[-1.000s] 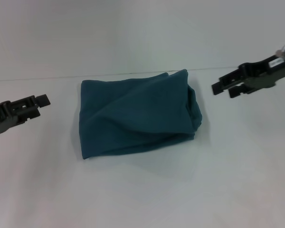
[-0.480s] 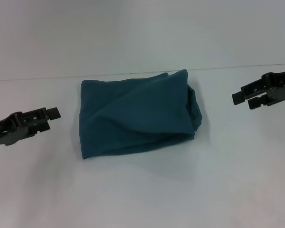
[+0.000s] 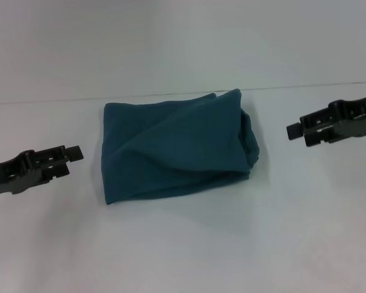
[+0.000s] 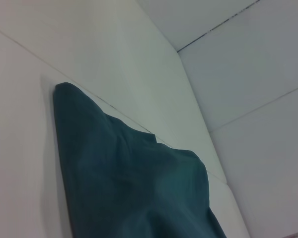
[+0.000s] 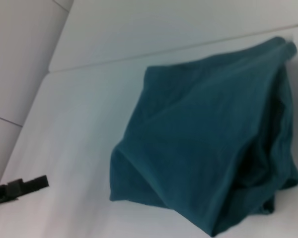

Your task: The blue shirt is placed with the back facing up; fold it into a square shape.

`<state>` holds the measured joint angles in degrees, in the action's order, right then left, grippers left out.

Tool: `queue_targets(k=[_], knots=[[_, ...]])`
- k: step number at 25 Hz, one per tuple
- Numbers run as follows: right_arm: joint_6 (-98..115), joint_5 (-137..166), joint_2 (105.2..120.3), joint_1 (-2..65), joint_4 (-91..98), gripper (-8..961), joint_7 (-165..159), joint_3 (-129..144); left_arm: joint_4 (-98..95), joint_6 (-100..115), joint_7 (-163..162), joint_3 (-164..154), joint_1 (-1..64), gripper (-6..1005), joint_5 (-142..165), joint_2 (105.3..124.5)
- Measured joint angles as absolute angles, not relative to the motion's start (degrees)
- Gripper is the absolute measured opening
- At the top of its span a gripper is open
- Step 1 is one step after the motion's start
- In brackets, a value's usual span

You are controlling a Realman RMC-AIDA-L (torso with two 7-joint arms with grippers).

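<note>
Between two claws, folded blue shirt [image 3: 177,146].

No text, brand, number or sign can be read in any view; the right gripper [image 3: 296,130] carries a small white label in the head view, but its marks are too small to make out; the shirt [image 3: 174,146] is plain, with no print.

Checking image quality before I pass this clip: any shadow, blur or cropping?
Head view: even light, faint shadow under the blue shirt, both hands clear of it. Left wrist view: shirt cropped at the frame edge. Right wrist view: soft focus, the left hand tiny.
</note>
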<state>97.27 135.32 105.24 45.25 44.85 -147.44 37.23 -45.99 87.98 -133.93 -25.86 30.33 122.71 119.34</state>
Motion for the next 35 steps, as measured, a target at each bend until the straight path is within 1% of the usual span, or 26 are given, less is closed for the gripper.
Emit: queue_targets(k=[2, 4, 7, 10, 17, 25, 29, 35], knots=[[97.16, 136.22, 104.47, 45.83, 43.47, 670, -147.9, 37.64, -46.15, 88.06, -134.48, -25.84, 30.37, 706, 122.71, 119.16], [97.13, 137.93, 104.18, 46.53, 43.06, 670, -148.68, 38.13, -46.23, 88.04, -134.95, -25.84, 30.54, 707, 122.71, 119.04], [96.39, 140.98, 104.39, 47.81, 42.64, 671, -150.23, 39.77, -46.39, 87.99, -135.49, -25.84, 30.7, 709, 122.71, 118.98], [95.16, 142.87, 105.08, 49.18, 41.37, 671, -150.85, 41.34, -46.55, 87.97, -135.94, -25.84, 30.74, 708, 122.7, 118.91], [89.59, 143.35, 107.59, 51.67, 37.2, 670, -150.81, 42.72, -46.78, 87.97, -136.3, -25.84, 30.5, 708, 122.69, 118.96], [85.07, 142.99, 110.21, 52.03, 35.85, 670, -150.83, 42.18, -46.58, 87.86, -136.41, -25.88, 30.36, 708, 122.61, 119.19], [82.73, 141.68, 110.92, 52.03, 34.62, 669, -150.83, 42.07, -46.52, 87.54, -136.41, -26.19, 30.46, 708, 122.6, 119.27], [81.08, 139.29, 111.05, 52.1, 33.26, 672, -150.8, 42.43, -46.49, 87.26, -136.41, -26.24, 30.41, 708, 122.6, 119.37]])
